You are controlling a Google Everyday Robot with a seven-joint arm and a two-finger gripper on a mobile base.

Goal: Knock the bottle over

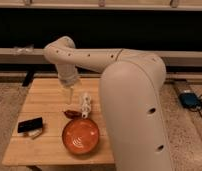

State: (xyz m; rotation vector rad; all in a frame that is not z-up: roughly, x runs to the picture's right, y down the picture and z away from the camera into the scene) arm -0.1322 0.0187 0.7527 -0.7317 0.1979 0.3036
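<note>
The bottle (86, 105) is a small, ribbed, whitish thing on the wooden table (44, 95), just behind the orange bowl (80, 136). It looks stretched out toward the bowl, as if lying with one end pointing to the front. My gripper (70, 95) hangs from the wrist over the middle of the table, just left of the bottle and close to its far end. It does not touch the bottle.
A flat black block (30, 125) lies at the table's front left. A small red object (71, 114) lies just left of the bottle's front end, behind the bowl. My large white arm (134, 110) covers the table's right side. A dark wall and ledge run behind.
</note>
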